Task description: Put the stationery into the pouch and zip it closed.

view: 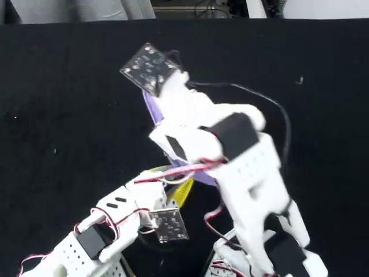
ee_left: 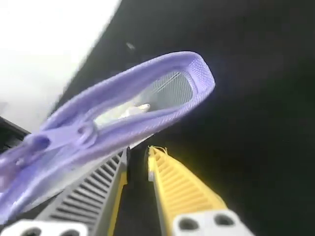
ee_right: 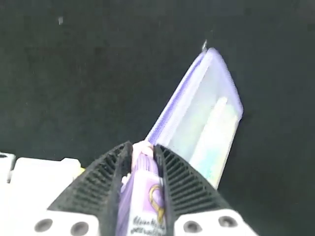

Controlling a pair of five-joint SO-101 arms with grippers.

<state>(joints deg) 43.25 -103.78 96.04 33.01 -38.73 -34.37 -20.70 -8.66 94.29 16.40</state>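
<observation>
Pouch [ee_right: 211, 113] is up off the table [view: 69, 86], near the middle of it, hanging between the two arms. Purple with a see-through side.

Right gripper [ee_right: 142, 146]: clamped near the middle of the pouch's length, purple material and a pale tab squeezed between the jaws. The rest of the pouch sticks out on both sides of it, tilted.

Left gripper [ee_left: 138, 153]: jaws drawn almost together with a slim dark gap and nothing seen between them. The tips sit right under the pouch's lower edge. Unclear if they nip that edge or just sit beside it.

Stationery [ee_left: 140, 107]: a pale item shows inside through the mouth, and a long pale shape shows through the clear side in the right wrist view. Can't tell how many pieces.

Zip: in the left wrist view the mouth gapes, two purple bands apart with the inside showing between them. The slider [ee_left: 84, 135] sits near one end of the opening, the end away from the rounded far end.

Progress, judged: loading looks done or close to done, and the zip is not yet closed. Left to do is get hold of the slider and run it along the mouth while the other arm holds the pouch taut. Left gripper is close to the slider, so it looks like the one to pull.

Risk: the pouch is soft and may fold instead of letting the slider travel.
</observation>
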